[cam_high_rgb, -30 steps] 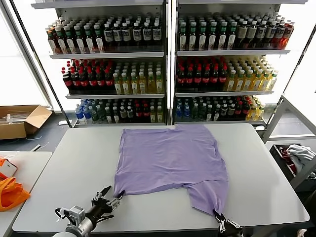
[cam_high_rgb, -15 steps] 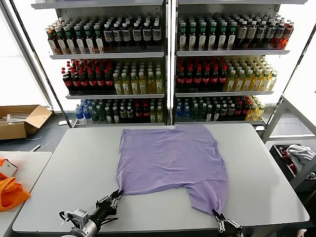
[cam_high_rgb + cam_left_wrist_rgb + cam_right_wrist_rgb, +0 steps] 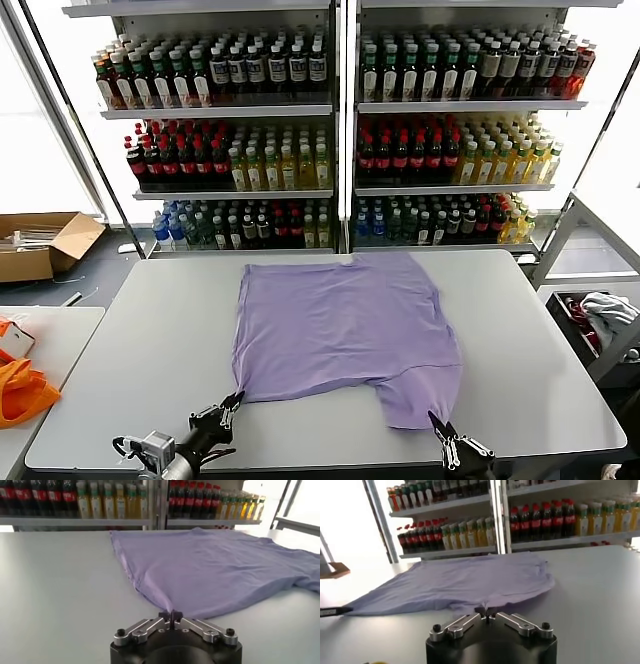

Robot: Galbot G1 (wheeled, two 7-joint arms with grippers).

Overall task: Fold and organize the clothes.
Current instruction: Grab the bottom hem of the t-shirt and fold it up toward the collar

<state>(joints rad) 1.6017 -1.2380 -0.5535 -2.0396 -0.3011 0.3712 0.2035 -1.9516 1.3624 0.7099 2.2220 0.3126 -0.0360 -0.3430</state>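
Now the lilac T-shirt lies a little nearer the bench's near edge than a second ago, its near-left corner pinched and drawn the same way. The left gripper sits by the near edge towards the left corner, jaws closed on that shirt corner; earlier they were spread. The right gripper, at the near edge towards the right corner, pinches the shirt's sleeve tip. A cardboard box stands beyond the bench's left edge, its contents unclear.

Lilac T-shirt flat on table
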